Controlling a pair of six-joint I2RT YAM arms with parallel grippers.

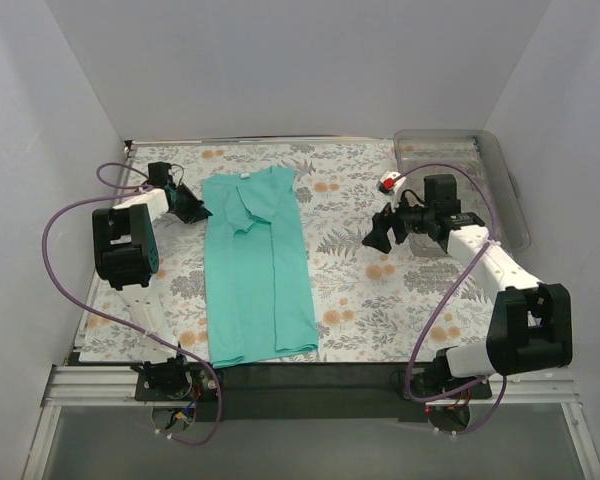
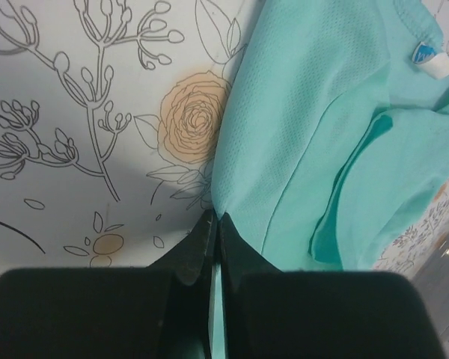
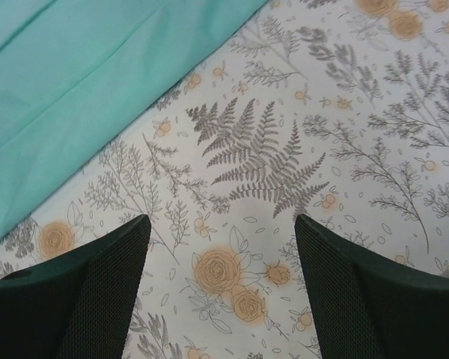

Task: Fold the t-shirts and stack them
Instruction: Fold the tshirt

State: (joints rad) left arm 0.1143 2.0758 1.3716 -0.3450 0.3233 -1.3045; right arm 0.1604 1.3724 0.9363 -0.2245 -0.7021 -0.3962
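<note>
The teal-green t-shirt (image 1: 255, 265) lies on the floral table cover, folded lengthwise into a long strip, neck at the far end, its right part folded over the middle. My left gripper (image 1: 197, 209) is at the shirt's far left edge, shut on a pinch of the cloth (image 2: 218, 217); the shirt (image 2: 322, 142) spreads to the right of the fingers, its neck label at the upper right. My right gripper (image 1: 378, 237) is open and empty, hovering over bare cover to the right of the shirt. In the right wrist view the shirt (image 3: 97, 82) fills the upper left.
A clear plastic bin (image 1: 460, 185) stands at the far right corner. The floral cover (image 1: 380, 300) ends at a dark front edge near the arm bases. White walls close in the left, back and right sides.
</note>
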